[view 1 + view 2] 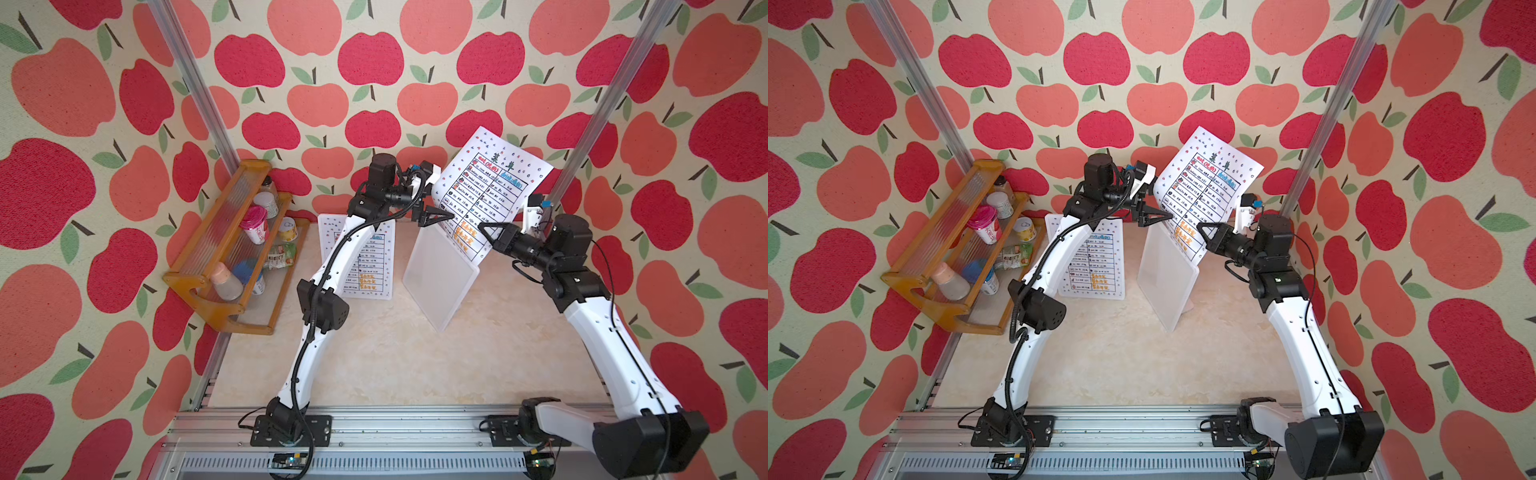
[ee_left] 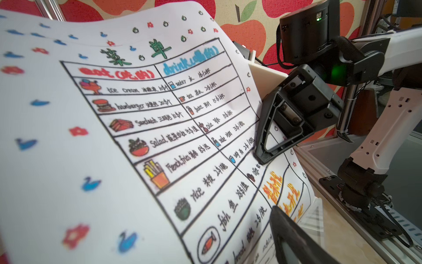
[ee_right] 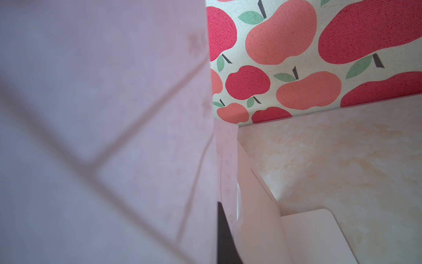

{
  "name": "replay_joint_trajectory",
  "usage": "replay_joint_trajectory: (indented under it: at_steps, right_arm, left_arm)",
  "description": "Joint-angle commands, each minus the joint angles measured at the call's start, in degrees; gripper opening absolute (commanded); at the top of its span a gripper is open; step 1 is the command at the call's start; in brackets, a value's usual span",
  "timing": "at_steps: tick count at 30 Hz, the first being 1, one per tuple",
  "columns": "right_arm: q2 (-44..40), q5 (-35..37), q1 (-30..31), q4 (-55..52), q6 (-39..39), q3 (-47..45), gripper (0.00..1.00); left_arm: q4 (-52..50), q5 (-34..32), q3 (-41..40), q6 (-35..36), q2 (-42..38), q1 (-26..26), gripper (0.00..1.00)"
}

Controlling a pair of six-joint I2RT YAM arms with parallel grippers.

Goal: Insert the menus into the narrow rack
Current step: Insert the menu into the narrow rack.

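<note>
One menu [image 1: 486,191] [image 1: 1204,187] hangs upright and curved in the air, its low edge at the top of the white narrow rack [image 1: 440,286] [image 1: 1167,282]. My right gripper [image 1: 482,226] [image 1: 1201,226] [image 2: 260,158] is shut on that sheet's right edge near the orange text. My left gripper [image 1: 446,218] [image 1: 1167,217] is at the sheet's left edge, open. In the left wrist view one of its fingers [image 2: 287,237] stands off the printed face and the other is hidden behind the paper. A second menu [image 1: 370,266] [image 1: 1098,266] stands on the table behind the left arm.
A wooden shelf [image 1: 195,286] [image 1: 913,282] with bottles and cups leans at the left wall. Aluminium posts [image 1: 594,124] rise at both back corners. A metal rail [image 1: 395,428] carrying the arm bases runs along the front edge.
</note>
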Motion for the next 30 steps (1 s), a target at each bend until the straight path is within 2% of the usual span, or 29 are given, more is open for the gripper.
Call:
replay_joint_trajectory:
  at_steps: [1,17,30]
  right_arm:
    - [0.0,-0.6,-0.3,-1.6,-2.1,2.0,0.0]
    - [-0.6,-0.5,-2.0,-1.8,-3.6,0.4,0.0]
    - [-0.2,2.9,-2.0,-3.1,-6.2,0.2,0.0]
  left_arm:
    - [1.1,-0.3,1.6,0.6,-2.4,-0.7,0.88]
    - [0.6,-2.4,1.6,1.4,-2.1,-1.7,0.92]
    - [2.1,-3.5,1.5,0.5,-1.0,-1.6,0.94]
